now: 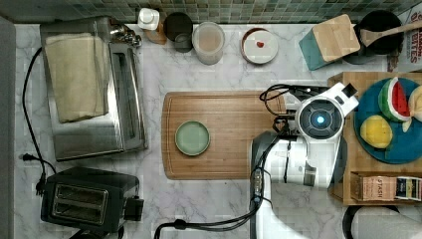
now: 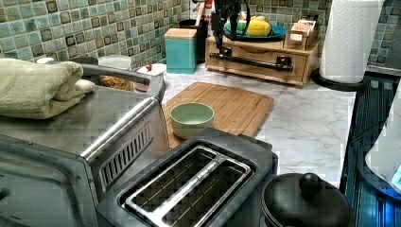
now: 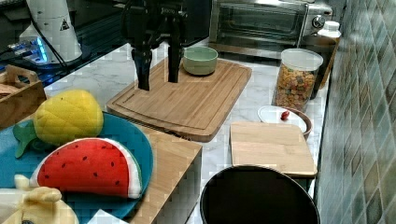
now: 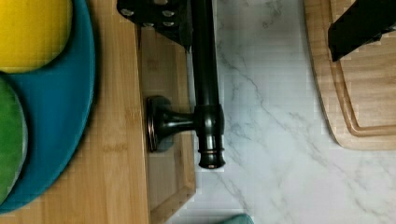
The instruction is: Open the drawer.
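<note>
The drawer [image 2: 257, 56] is the light-bamboo front of the wooden box unit [image 1: 348, 82], with a long black bar handle [image 4: 205, 74] on it. In the wrist view my gripper [image 4: 259, 44] is open and is above one end of the bar. One finger [image 4: 161, 18] is still above the bar and the drawer front [image 4: 168, 186], and the other finger [image 4: 359, 25] hangs wide over the board's edge. In the left view the gripper [image 2: 220, 45] comes down on the left view's left end of the handle [image 2: 250, 59]. The right view shows the gripper [image 3: 158, 79] with its fingers spread.
A grooved cutting board [image 1: 224, 134] with a green bowl [image 1: 192, 138] lies just in front of the unit. A blue plate [image 1: 398, 144] of toy fruit rests on the unit's top. A paper towel roll [image 2: 350, 38] and a teal canister [image 2: 180, 49] flank it.
</note>
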`<state>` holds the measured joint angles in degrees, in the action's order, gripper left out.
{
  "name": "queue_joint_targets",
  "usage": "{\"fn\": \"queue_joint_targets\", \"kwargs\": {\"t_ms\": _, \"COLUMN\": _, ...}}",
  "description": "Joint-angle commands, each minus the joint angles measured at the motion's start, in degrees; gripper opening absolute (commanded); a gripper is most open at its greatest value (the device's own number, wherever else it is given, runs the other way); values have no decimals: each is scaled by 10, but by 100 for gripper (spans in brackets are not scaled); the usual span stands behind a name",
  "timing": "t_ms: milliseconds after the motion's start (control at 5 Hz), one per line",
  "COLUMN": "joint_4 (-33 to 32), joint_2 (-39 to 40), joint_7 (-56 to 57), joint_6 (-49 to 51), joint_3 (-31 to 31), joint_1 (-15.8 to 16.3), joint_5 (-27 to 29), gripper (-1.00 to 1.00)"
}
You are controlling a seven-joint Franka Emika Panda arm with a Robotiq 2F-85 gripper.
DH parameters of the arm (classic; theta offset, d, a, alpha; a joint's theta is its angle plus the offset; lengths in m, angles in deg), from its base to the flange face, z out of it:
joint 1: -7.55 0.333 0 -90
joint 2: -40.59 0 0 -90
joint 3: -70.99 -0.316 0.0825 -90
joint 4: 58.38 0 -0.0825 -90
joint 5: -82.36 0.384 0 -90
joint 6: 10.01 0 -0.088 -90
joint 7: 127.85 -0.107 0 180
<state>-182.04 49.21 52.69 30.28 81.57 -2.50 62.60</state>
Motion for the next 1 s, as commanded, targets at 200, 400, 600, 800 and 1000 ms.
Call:
{"fn": "queue_joint_targets", "kwargs": {"t_ms": 200, "joint_4": 67, "joint_2": 41, "joint_7": 87, "joint_6": 1, "joint_3": 36, "joint_1": -52, "joint_5": -8, "gripper": 100}}
{"fn": "queue_joint_targets", "kwargs": {"t_ms": 400, "joint_4": 53, "joint_2": 51, "joint_7": 81, "joint_6": -6, "joint_3": 26, "joint_1": -63, "joint_5": 33, "gripper": 100}}
{"fn": "queue_joint_targets", "kwargs": {"t_ms": 600, "joint_4": 23, "joint_2": 56, "joint_7": 38, "joint_6": -30, "joint_3": 18, "joint_1": -58, "joint_5": 44, "gripper": 100}}
{"fn": "queue_joint_targets", "kwargs": {"t_ms": 800, "joint_4": 9, "joint_2": 61, "joint_7": 38, "joint_6": -50, "joint_3": 4, "joint_1": -65, "joint_5": 70, "gripper": 100}}
{"fn": "queue_joint_targets", "kwargs": {"t_ms": 1000, "joint_4": -2, "joint_2": 64, "joint_7": 33, "joint_6": -66, "joint_3": 7, "joint_1": -57, "joint_5": 74, "gripper": 100}}
